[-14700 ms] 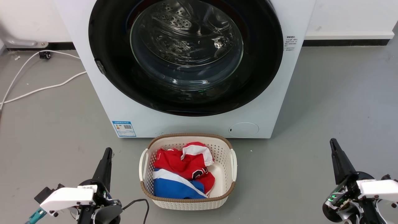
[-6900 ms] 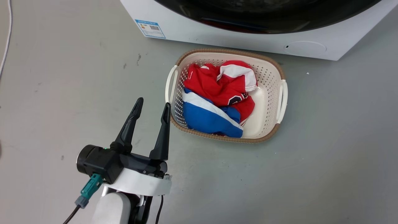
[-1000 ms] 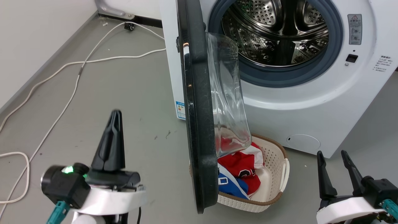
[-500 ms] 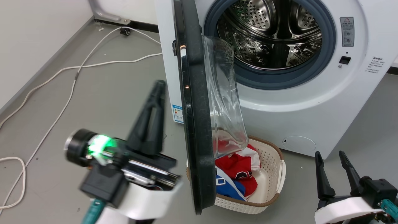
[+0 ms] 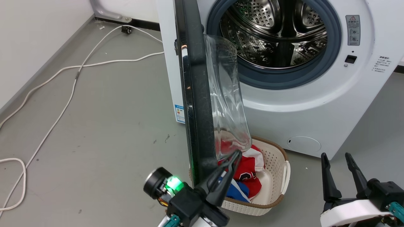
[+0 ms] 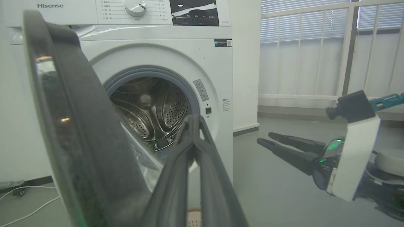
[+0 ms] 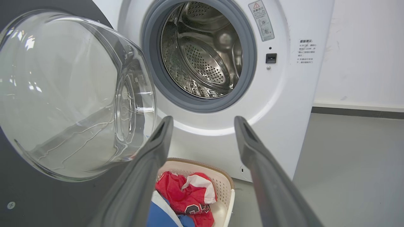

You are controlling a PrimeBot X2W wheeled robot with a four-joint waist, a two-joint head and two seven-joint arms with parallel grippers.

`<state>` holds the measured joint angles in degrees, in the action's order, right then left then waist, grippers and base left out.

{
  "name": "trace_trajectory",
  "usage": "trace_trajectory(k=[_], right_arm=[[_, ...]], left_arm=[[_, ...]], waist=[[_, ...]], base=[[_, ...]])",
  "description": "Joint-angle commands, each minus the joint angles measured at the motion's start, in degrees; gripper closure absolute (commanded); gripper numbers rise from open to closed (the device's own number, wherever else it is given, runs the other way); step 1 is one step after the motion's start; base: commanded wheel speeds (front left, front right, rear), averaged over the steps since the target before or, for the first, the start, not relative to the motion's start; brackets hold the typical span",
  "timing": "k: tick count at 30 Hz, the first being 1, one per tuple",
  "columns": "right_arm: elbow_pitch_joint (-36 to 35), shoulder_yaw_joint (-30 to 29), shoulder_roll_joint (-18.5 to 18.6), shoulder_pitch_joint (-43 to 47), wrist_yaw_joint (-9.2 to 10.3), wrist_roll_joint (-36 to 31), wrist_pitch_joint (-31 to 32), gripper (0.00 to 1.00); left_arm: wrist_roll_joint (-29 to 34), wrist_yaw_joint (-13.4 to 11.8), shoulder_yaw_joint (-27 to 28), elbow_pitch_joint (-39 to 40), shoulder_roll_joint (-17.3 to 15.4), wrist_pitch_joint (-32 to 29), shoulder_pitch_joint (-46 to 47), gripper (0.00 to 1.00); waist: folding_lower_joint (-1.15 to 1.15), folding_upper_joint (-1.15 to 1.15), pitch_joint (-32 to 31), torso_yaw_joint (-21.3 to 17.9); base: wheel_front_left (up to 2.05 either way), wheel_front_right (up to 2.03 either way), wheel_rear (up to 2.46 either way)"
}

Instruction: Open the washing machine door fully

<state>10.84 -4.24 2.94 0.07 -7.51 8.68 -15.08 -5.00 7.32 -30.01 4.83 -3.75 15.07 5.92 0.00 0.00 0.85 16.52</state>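
a white laundry basket (image 5: 285, 176) with red and blue clothes (image 5: 247, 171) is set on the grey floor (image 5: 110, 126) right before the washing machine (image 5: 300, 110), partly under the swung-out door. a white cable (image 5: 94, 65) is trailed over the floor at the left, well apart from both arms. the steel drum (image 5: 277, 28) is laid open inside its grey gasket (image 5: 284, 82)

the washing machine door (image 5: 195, 94) is swung out on its hinge at the machine's left side, about square to the front, so its black rim is seen edge-on in the head view, with the glass bowl (image 5: 227, 94) bulging to the drum side. the left gripper (image 5: 236, 154) is found low on that inner side, above the basket — its fingers pressed together at the tips with nothing between, pointed up beside the rim's lower part and just under the bowl. whether the door is touched cannot be told. the right gripper (image 5: 335, 155) is placed low at the right, well apart from the door, fingers spread and empty

in the left wrist view the panel's dial (image 6: 135, 7) and a window with blinds (image 6: 303, 47) are shown, the door's rim close beside the joined fingers — in the right wrist view the bowl is seen whole from inside, the basket below between the parted fingers
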Motion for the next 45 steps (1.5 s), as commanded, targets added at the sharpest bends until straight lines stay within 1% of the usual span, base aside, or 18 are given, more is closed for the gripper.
trace_trajectory(k=[1,7,12,16,20,27,37,45], right_arm=[[-0.2,0.0,-0.1,0.3,0.04,0.4,-0.1,0.00],[0.2,0.2,-0.1,0.5,0.04,0.1,-0.1,0.00],[0.3,0.2,-0.1,0.7,0.04,-0.1,-0.1,0.00],[0.4,0.1,-0.1,0.7,0.04,-0.4,-0.1,0.00],[0.5,-0.1,-0.1,0.7,0.04,-0.5,-0.1,0.00],[0.6,-0.4,-0.1,0.0,0.04,-0.5,-0.1,0.00],[1.0,0.0,-0.1,-1.3,0.04,-1.3,-0.1,0.00],[0.9,0.2,-0.1,-2.5,0.03,-2.6,-0.1,0.00]], left_arm=[[-0.9,0.0,-0.8,-1.8,-0.4,0.2,-0.8,1.00],[-2.4,0.1,-2.0,-7.1,-1.3,0.2,-0.8,1.00],[-3.7,-0.6,-0.1,-10.2,-1.4,0.0,-1.0,1.00],[-4.1,-0.9,1.2,-10.7,-1.3,0.0,-0.6,1.00],[-4.3,-1.1,2.3,-10.6,-1.2,0.0,-0.3,1.00],[-4.6,-1.0,3.9,-10.2,-0.9,0.0,-0.5,1.00],[-5.0,-1.7,8.9,-10.1,-1.8,0.0,-0.3,1.00],[-7.0,-2.0,16.0,-10.3,-2.3,0.0,0.6,1.00]], waist=[[0.00,0.00,0.0,0.1],[0.00,0.00,0.0,0.4],[0.00,0.00,0.2,1.1],[0.00,0.00,0.5,1.9],[0.00,0.00,0.9,3.5],[0.00,0.00,1.8,7.4],[0.00,0.00,3.4,12.6],[0.00,0.00,6.0,14.0]], base=[[0.00,0.00,0.00],[0.00,0.00,0.00],[0.00,0.00,0.00],[0.00,0.00,0.00],[0.00,0.00,0.00],[0.00,0.00,0.00],[0.00,0.00,0.00],[0.00,0.00,0.00]])
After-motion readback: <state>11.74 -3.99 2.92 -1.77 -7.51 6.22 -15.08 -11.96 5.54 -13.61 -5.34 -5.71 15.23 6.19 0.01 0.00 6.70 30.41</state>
